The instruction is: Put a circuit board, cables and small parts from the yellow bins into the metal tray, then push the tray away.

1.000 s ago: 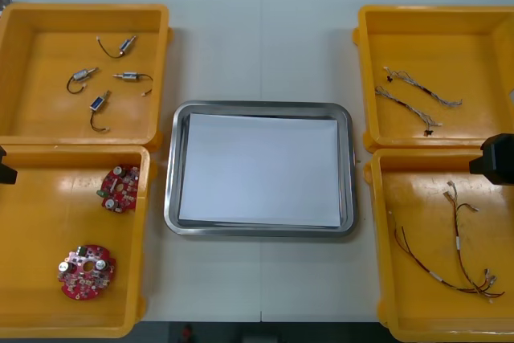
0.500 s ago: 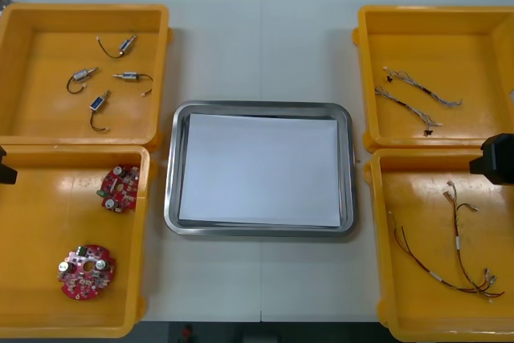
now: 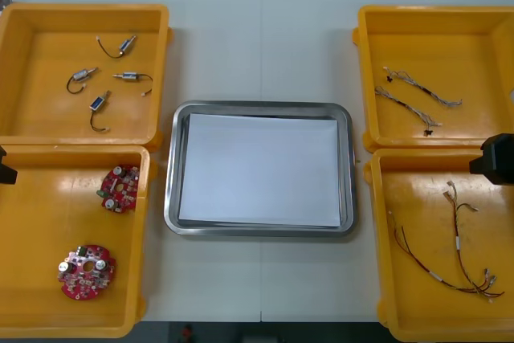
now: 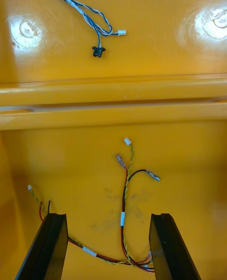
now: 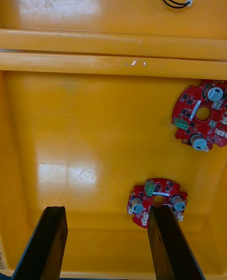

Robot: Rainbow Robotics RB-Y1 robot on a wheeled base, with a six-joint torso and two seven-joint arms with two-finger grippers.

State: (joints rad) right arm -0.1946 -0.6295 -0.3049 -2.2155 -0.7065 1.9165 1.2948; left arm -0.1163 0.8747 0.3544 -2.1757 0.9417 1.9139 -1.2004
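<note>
The left fingers (image 5: pixel 53 242) stand apart, holding nothing, above the near left bin (image 3: pixel 32 230). Two red circuit boards (image 5: pixel 201 115) lie there, one of them just beside a fingertip. The right fingers (image 4: pixel 163 247) are likewise apart and empty over the near right bin (image 3: pixel 434 156), straddling the red and yellow cables (image 4: pixel 125 199). Nothing has shifted in the last second. On the desk (image 3: pixel 261 38), the tray (image 3: pixel 261 107) between the bins holds only its white lining, so I'd say the first pick is yet to come.
</note>
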